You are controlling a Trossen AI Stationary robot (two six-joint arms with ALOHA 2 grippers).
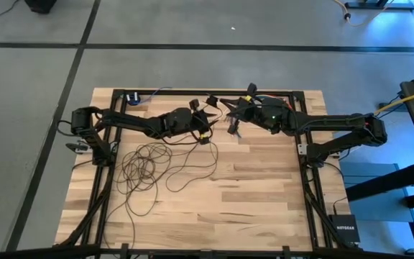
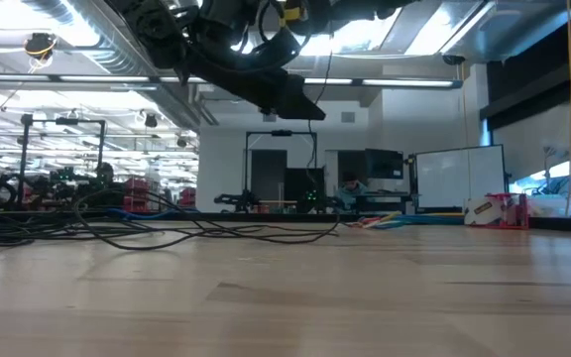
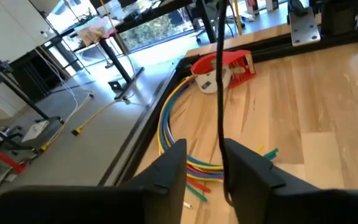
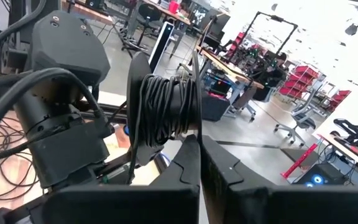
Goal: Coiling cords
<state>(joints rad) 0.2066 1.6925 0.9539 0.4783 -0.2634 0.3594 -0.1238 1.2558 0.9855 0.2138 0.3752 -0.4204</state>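
While cords [image 1: 146, 167] sprawl left, right lies bare.

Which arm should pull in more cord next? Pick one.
Left: the thin dark cord runs between the left gripper's parted fingers; the right gripper, shut, sits at the black cord-wound spool.

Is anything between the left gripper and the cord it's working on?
Nothing visible. In the left wrist view the cord runs straight down between the left gripper fingers, which stand apart around it; the coloured wires lie below on the table.
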